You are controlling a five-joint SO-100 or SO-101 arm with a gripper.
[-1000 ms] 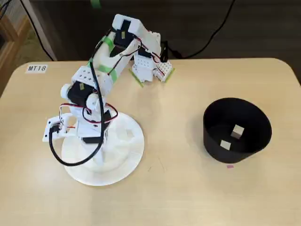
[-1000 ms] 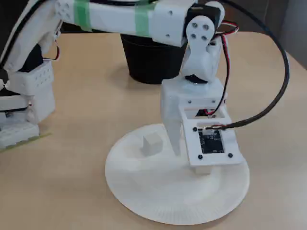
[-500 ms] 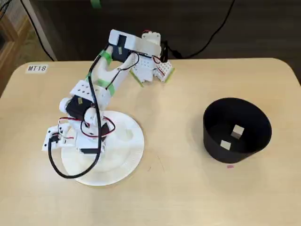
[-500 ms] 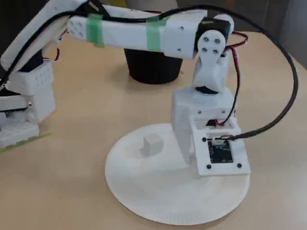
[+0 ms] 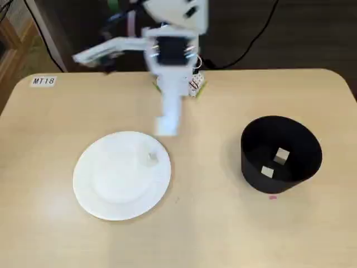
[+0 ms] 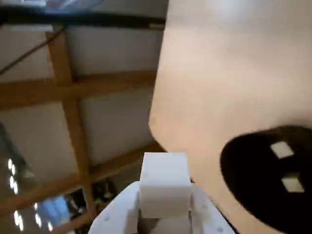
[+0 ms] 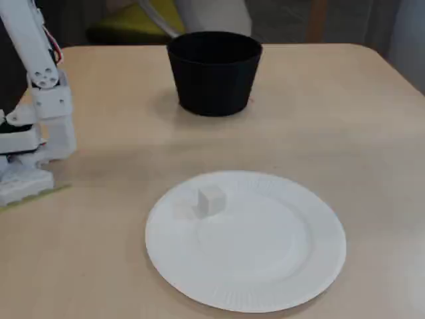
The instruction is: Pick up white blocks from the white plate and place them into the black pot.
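Note:
My gripper is raised and motion-blurred above the table, between the white plate and the arm's base. In the wrist view it is shut on a white block held between its fingers. One white block lies near the plate's upper right rim; in the other fixed view that block rests left of the plate's middle. The black pot stands at the right with two white blocks inside. The wrist view shows the pot at lower right.
The arm's base is fixed at the table's far edge, with black cables behind it. A label reading MT18 sits at the far left corner. A small pink mark lies just in front of the pot.
The arm has lifted off the plate and swung up toward the base and the pot side, carrying a block. The plate is now uncovered with one block on it.

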